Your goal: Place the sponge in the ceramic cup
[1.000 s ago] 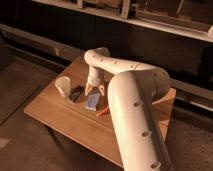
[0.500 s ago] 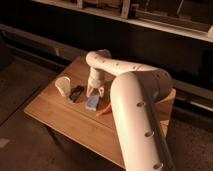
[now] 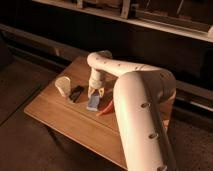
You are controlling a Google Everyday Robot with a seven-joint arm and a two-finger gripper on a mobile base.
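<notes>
- Wooden table (image 3: 60, 114), seen from above and one side; dim, warm light.
- White arm (image 3: 137, 107) comes in from the lower right, bends over the table's middle and points down.
- Gripper (image 3: 95, 93) low over the table centre, at the far end of the sponge (image 3: 93, 103).
- Fingers drawn in narrow, pinched on that far end of the sponge.
- Sponge: light-blue block, long axis running from the gripper toward the near edge. Its near end looks to be on or just above the tabletop; cannot tell which.
- Ceramic cup (image 3: 63, 86): off-white, mouth upward, on the left part of the table, apart from the sponge. Nothing visible inside it.
- Black flat object (image 3: 76, 93) lies between the cup and the sponge, just beside the cup's base.
- Orange pointed object (image 3: 105, 108) lies just right of the sponge, slanted, close to it; contact unclear.
- Sponge is outside the cup.
</notes>
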